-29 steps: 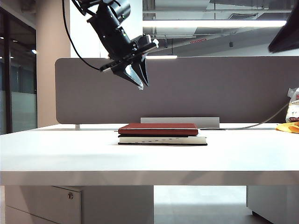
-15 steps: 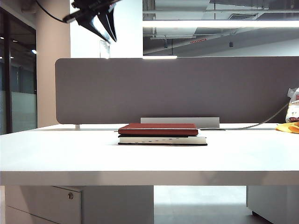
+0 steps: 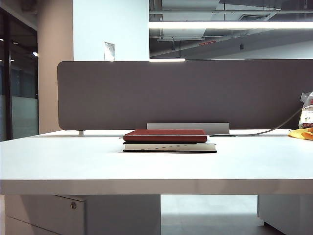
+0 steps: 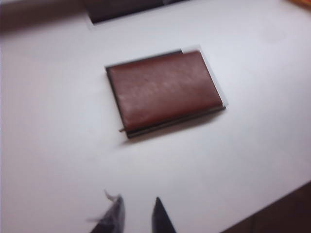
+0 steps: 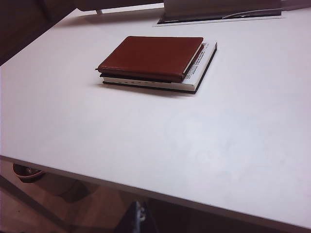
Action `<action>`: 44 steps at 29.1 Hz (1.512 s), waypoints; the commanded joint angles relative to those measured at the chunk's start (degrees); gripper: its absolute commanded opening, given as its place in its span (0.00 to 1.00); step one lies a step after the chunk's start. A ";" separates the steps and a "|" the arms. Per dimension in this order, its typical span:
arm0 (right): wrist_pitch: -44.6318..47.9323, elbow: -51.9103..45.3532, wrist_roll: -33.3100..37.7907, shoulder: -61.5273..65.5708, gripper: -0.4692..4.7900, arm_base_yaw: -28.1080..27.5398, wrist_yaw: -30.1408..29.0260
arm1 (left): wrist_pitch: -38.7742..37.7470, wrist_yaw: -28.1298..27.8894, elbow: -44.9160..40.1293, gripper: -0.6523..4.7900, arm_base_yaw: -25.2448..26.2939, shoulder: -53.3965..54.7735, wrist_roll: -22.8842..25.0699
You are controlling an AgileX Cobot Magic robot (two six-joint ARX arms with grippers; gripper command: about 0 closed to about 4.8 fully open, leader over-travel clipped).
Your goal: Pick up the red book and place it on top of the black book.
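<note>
Already found: red book (image 3: pixel 165 135) lying flat, cover up, on the black book (image 3: pixel 168 146) at the middle of the desk (image 3: pixel 73 161), a little toward the far side. Looks thin, stiff and light; smooth leather-like cover probably slippery, so likely to slide on the book beneath if nudged sideways. Best taken across a long edge, pinching cover and pages together where that edge sits clear of the lower book; rounded corners offer less to bite on. Runs with its long axis left to right, parallel to the black book, and sits slightly left of it, leaving a narrow strip bare at the right end. Sees the left gripper (image 4: pixel 137 216) hanging high above the near part of the desk, well apart from the books, tips spread a little and pinching nothing. Shows only a dark sliver of the right gripper (image 5: pixel 140 218), beyond the desk's near edge; cannot tell whether spread or pressed together.
</note>
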 commanded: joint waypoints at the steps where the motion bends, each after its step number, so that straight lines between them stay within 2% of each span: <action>1: 0.44 0.61 -0.15 -0.39 0.09 0.04 -0.09 | -0.28 -2.23 0.26 0.24 -0.09 -3.96 -0.55; 13: 0.42 0.61 -0.13 -0.72 0.09 0.04 -0.11 | -5.05 -5.31 0.22 0.22 -0.09 -14.84 -1.09; 21: 0.42 0.61 -0.13 -0.72 0.09 0.04 -1.27 | -7.61 -11.67 0.22 0.22 -0.09 -20.65 -1.16; 31: 0.42 0.61 -0.17 -0.72 0.09 0.04 -1.38 | -10.08 -14.67 -0.94 0.22 -0.09 -28.26 -4.13; 34: 0.39 0.61 -0.17 -0.72 0.09 0.04 -1.38 | -10.97 -15.23 -5.11 0.22 -0.11 -31.32 -5.20; 37: 0.42 0.59 -0.17 -0.72 0.09 0.04 -1.38 | -8.85 -15.02 -13.20 0.22 -0.15 -35.95 -6.45; 44: 0.37 0.59 -0.20 -0.72 0.09 0.04 -1.36 | 6.73 -15.08 -39.98 0.22 -0.22 -51.89 -9.77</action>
